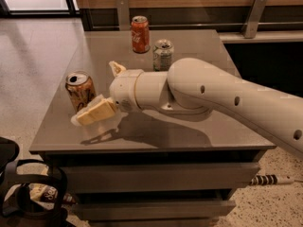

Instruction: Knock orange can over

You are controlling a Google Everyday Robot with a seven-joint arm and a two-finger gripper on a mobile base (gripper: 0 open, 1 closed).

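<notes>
The orange can (79, 90), golden-tan with dark script and a silver top, stands upright at the left of the grey table (189, 131). My gripper (97, 92) is just right of the can, with the white arm reaching in from the right. It is open: one cream finger (97, 111) lies low against the can's front right side, and the other finger (116, 69) points up behind. Nothing is held.
A red-orange can with white script (140, 34) stands at the table's back edge. A white-and-green can (163, 55) stands just in front of it, near the arm's elbow. Black gear (28, 193) sits on the floor at lower left, and a wooden wall runs behind.
</notes>
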